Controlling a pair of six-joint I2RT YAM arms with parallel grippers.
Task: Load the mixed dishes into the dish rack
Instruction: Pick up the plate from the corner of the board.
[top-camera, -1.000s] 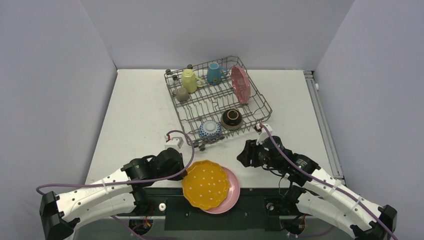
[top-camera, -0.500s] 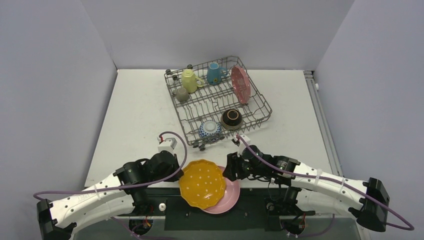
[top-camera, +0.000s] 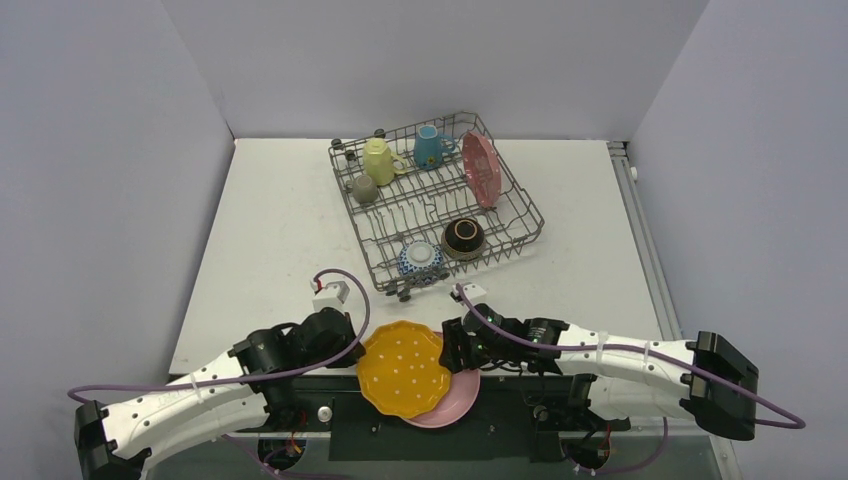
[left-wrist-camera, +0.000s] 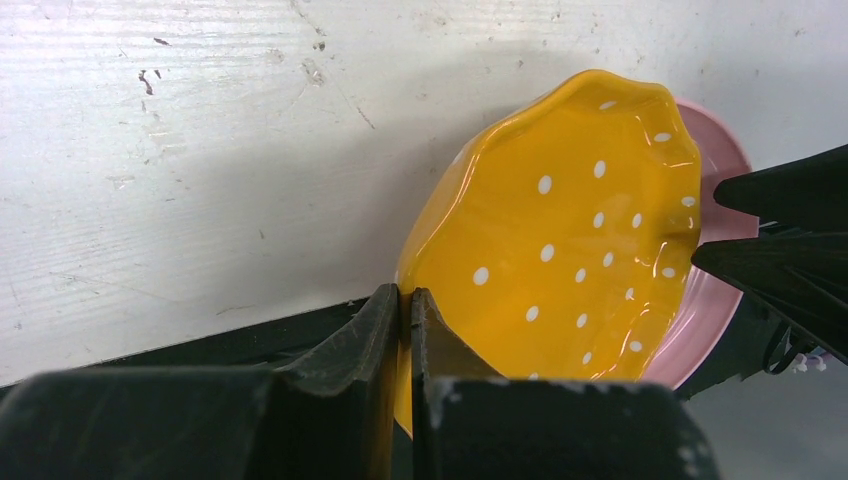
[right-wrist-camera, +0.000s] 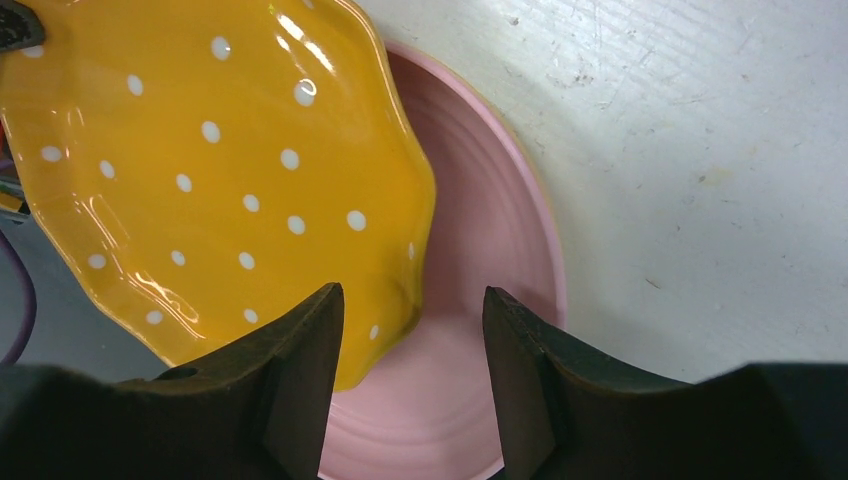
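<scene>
While the left gripper (left-wrist-camera: 405, 300) is clenched on the left rim of the orange white-dotted plate (left-wrist-camera: 560, 260), that plate sits tilted, its gripped side raised and its right side over the pink plate (right-wrist-camera: 480, 250). Both plates lie at the near edge of the table (top-camera: 280, 230), between the two arms. The right gripper (right-wrist-camera: 412, 300) is released: its jaws stand apart and straddle the orange plate's right rim, one finger above the orange plate and the other above the pink plate; contact cannot be confirmed. The dish rack (top-camera: 400, 200) stands farther back and holds a pale-yellow mug (top-camera: 378, 160), light-blue mug (top-camera: 430, 148), small olive mug (top-camera: 365, 188), upright pink scalloped plate (top-camera: 480, 168), dark-brown bowl (top-camera: 464, 237) and blue-white patterned bowl (top-camera: 420, 257).
</scene>
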